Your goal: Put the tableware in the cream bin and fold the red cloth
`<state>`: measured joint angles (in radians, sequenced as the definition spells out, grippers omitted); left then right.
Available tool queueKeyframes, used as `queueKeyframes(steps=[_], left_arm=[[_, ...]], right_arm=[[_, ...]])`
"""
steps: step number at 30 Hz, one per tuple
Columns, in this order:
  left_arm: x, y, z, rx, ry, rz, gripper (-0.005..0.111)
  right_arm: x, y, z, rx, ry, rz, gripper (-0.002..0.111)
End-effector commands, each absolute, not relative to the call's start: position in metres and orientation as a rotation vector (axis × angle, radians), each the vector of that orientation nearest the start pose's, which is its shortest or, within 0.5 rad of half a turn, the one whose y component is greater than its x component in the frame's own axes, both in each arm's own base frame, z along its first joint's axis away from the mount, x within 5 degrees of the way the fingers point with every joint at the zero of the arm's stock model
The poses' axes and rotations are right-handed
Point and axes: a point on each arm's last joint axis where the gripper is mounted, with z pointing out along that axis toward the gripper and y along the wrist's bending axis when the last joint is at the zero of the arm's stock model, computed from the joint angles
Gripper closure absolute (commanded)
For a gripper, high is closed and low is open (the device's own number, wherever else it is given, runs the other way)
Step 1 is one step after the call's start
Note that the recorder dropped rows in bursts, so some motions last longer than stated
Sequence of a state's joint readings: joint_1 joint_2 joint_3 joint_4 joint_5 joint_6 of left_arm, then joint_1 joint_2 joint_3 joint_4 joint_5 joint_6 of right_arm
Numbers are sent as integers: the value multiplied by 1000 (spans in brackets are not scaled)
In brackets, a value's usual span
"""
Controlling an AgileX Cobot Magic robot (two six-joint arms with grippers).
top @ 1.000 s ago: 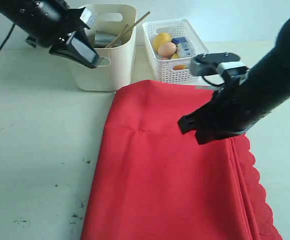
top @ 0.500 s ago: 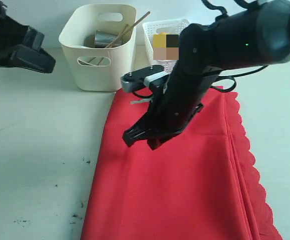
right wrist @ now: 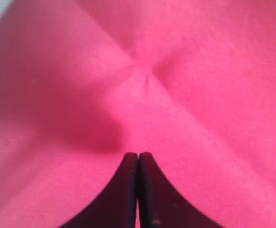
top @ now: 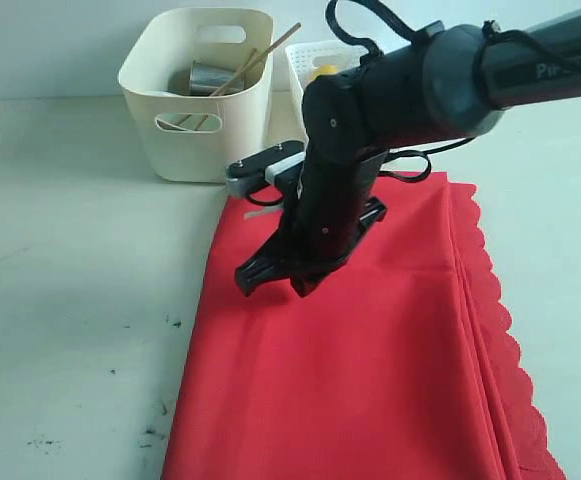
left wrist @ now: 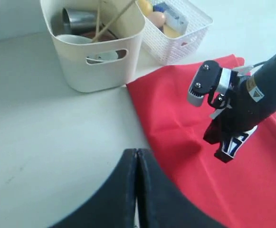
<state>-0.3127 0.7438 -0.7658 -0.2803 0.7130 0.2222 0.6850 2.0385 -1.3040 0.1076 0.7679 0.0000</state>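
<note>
Hovering low over the red cloth (top: 370,370), the right gripper (top: 270,283) has its fingers pressed together with nothing in them. It might be touching the fabric, hard to tell. The left gripper (left wrist: 136,159) is closed and empty too. The steel cup (top: 208,77) and chopsticks (top: 260,55) sit in the cream bin (top: 205,135), just past the cloth's corner.

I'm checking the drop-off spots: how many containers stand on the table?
2. The cream bin stands past the far corner of the red cloth. The white lattice basket sits beside it, mostly hidden behind the right arm in the exterior view.
</note>
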Motion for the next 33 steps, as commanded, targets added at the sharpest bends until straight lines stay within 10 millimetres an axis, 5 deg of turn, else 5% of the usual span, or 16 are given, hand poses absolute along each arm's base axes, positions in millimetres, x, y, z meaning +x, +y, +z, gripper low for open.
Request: queueKeyframes(steps=[1,8,15,22,33], left_arm=[[100,-44,342,415,2021,-311,107],[71,-34,340,412,1928,-294,107],[62,-30,340,420,1913,-273,107],[62,-30,340,422,1917,-273,107],[63,-28,339,430,1915,-239,107]], right_arm=[[302,249,122,-855,2902,113,108],[304,246,115,-797,2920,47,108],[303,230,103,-722,2969,-53,108],[296,185,88,-597,3079,-109,108],[298,99,97,-429,3129,-244,108]])
